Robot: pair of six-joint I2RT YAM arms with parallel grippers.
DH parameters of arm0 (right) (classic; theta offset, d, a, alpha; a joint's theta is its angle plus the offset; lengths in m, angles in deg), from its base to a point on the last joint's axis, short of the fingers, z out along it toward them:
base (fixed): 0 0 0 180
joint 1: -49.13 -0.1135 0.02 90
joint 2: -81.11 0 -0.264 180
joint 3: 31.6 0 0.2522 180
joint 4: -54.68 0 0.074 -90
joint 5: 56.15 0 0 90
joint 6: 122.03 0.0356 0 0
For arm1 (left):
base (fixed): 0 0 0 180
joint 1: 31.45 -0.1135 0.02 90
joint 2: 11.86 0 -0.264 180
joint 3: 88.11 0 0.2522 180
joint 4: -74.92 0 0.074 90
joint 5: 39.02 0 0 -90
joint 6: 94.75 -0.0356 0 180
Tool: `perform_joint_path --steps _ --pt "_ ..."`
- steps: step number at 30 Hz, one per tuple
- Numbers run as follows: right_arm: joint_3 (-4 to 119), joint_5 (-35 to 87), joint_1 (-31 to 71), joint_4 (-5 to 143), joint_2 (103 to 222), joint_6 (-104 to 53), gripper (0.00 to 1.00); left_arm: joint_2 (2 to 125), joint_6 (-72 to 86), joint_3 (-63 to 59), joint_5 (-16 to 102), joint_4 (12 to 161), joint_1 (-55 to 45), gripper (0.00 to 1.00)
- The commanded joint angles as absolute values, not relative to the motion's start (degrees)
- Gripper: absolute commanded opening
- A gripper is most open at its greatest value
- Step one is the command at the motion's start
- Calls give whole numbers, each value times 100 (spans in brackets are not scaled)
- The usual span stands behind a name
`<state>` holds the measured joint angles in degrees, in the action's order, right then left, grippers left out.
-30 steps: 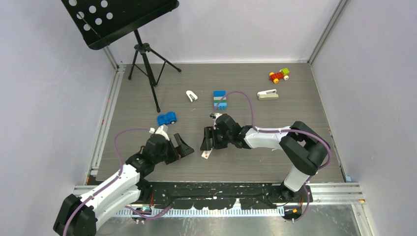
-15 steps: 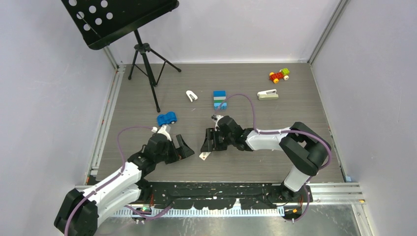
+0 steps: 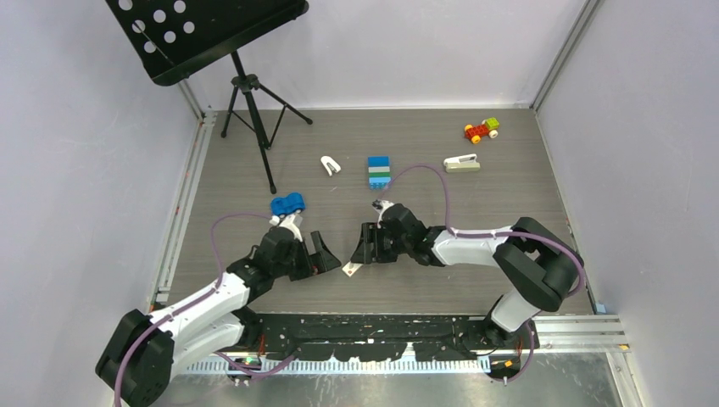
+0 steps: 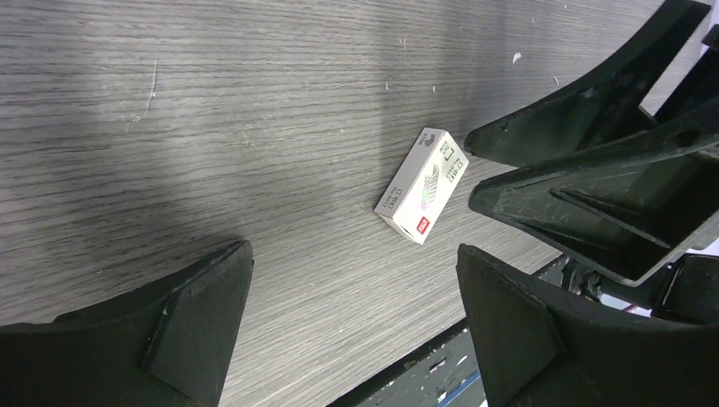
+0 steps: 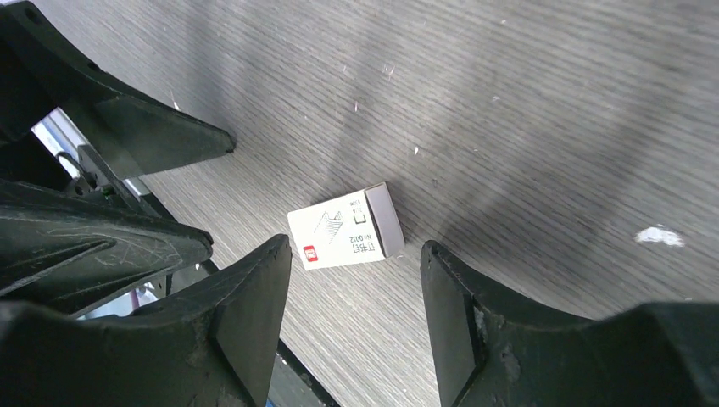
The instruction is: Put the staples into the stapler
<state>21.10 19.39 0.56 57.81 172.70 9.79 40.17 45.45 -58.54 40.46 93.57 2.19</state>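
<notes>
Bright, even light; soft broad shadows on table (image 5: 526,127); wrist views sharp, wood grain crisp.

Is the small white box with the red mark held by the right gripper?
No, the small white box lies flat on the grey wooden table, and the open fingers of the right gripper do not touch it.

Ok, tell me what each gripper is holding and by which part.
Nothing is held. The left gripper and right gripper both stand open, and the staple box lies flat on the table between them, gripped by neither.
</notes>
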Motion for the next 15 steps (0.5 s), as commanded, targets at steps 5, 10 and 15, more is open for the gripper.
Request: perform_joint_path --steps 5,10,15 --pt "2098 2611 103 6150 16725 823 63 4249 4910 -5682 4090 8712 407 89" --pt "1956 2831 105 6249 16477 785 63 4340 4268 -5425 4383 8684 820 90" --pt "1833 3062 101 6364 16094 712 66 4700 4086 -5234 4501 8688 959 91"
